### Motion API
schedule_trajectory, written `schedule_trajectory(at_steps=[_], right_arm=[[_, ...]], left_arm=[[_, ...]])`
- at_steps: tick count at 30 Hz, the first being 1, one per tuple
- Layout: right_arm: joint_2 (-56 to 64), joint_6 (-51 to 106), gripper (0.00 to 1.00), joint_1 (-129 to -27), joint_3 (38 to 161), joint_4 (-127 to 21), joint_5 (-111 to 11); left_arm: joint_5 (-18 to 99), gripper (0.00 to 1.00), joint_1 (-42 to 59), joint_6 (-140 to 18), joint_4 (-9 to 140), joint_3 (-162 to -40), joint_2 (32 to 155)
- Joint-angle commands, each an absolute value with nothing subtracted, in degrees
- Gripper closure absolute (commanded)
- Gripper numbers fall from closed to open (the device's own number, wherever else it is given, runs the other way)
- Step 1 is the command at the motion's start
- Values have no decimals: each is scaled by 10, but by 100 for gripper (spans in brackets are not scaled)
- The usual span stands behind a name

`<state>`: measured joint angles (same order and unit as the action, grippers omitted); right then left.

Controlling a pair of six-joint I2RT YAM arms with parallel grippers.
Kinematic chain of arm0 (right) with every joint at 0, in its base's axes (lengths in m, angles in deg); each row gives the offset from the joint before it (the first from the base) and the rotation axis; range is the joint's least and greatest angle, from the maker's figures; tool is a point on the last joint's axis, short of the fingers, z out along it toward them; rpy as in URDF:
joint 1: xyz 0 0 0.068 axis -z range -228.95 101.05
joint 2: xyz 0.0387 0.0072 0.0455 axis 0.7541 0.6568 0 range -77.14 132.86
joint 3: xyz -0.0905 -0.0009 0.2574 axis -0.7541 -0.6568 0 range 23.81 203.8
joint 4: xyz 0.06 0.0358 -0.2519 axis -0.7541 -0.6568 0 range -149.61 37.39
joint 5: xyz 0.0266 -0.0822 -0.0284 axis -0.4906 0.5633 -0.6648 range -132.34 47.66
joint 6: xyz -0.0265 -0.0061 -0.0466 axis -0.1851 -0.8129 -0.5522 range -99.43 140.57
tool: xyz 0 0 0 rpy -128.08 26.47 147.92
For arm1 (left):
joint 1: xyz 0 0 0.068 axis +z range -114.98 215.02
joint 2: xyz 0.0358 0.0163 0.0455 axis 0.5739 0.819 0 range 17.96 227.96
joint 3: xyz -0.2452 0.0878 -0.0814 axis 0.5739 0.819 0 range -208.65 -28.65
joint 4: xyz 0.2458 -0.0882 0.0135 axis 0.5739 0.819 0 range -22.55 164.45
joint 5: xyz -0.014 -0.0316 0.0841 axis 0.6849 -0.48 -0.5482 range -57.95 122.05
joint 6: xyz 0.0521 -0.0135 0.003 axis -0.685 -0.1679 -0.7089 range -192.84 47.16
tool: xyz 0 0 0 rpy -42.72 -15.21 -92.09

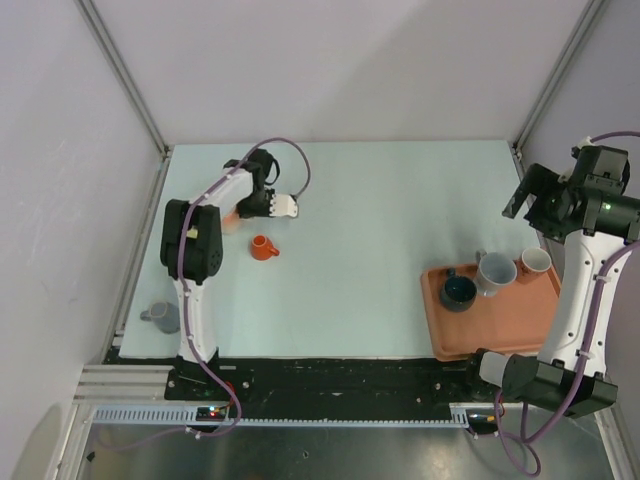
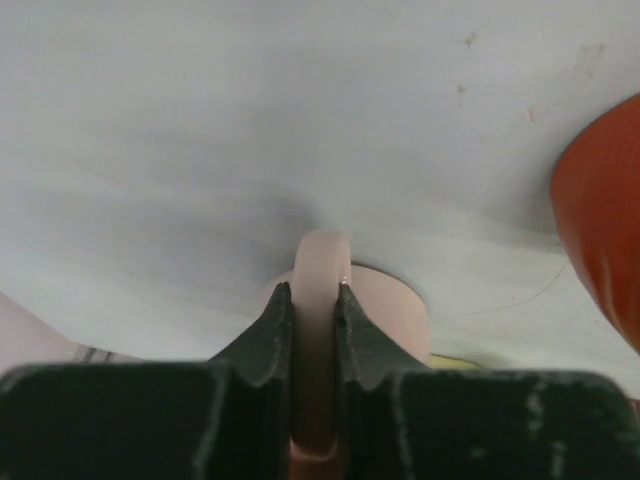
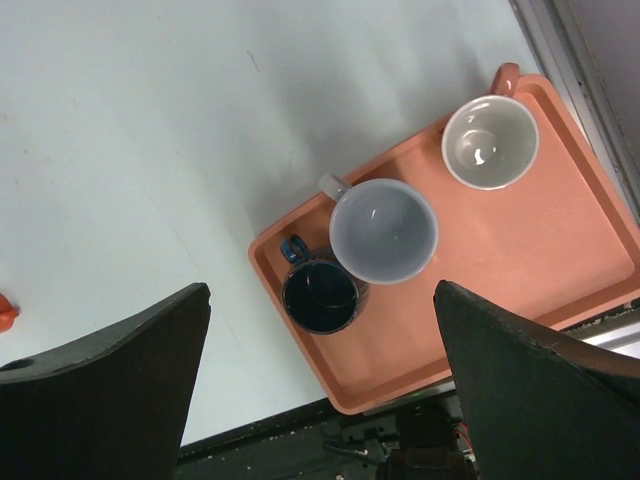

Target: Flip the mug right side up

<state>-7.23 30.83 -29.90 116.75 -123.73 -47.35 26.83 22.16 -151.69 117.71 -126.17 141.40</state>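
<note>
Table: the pale table (image 1: 380, 240) fills the cell, with both arm bases at its near edge.
Tray: the orange tray (image 1: 510, 325) sits near right and carries 3 mugs, all mouth-up.
Right arm: your right gripper (image 3: 320, 290) hangs over that tray, jaws spread wide and holding nothing.
Left arm: your left gripper (image 2: 312, 300) is clenched on the mug's handle at the far left of the table, 1 finger on each side of the loop.
Step in hand: the pinch looks made, so the lift and roll likely come next. Raise the mug clear of the table before you turn the wrist. Keep the grip firm, since the body can swing about a handle pinch. Roll away from the orange mug (image 1: 263, 247), which is close by. Set the base flat before you let go.
Task mug: the pink mug (image 1: 232, 222) is far left, largely hidden by your left arm and just beyond the orange one.
Look: it is pale matte pink with a rounded body. The wrist view hides its mouth, so which way it faces cannot be told.
Handle: the handle (image 2: 320, 262) is a thick, smooth loop.
</note>
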Motion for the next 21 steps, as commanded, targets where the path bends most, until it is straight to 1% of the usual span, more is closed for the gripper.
schedule_trajectory(at_steps=[1,3,5,7,11,16,18,21], right_arm=[[-83,312,1,-316,1208,-1254,-488],[-81,317,0,-327,1217,-1256,-486],[-82,326,1,-343,1229,-1256,-486],[-84,339,1,-369,1241,-1248,-488],[-95,371,1,-458,1242,-1183,-522],[-109,412,1,-624,1198,-1013,-557],[-109,438,0,-674,1172,-924,-592],[-94,476,1,-731,1138,-777,-640]], left_arm=[[258,96,224,-1516,1177,-1286,1401],[284,99,223,-1510,1176,-1286,1373],[306,99,222,-1493,1176,-1300,1347],[336,100,222,-1450,1176,-1338,1329],[415,100,223,-1303,1177,-1451,1296],[561,100,220,-1061,1177,-1569,1248],[631,100,218,-974,1176,-1603,1233],[696,100,206,-872,1176,-1640,1215]])
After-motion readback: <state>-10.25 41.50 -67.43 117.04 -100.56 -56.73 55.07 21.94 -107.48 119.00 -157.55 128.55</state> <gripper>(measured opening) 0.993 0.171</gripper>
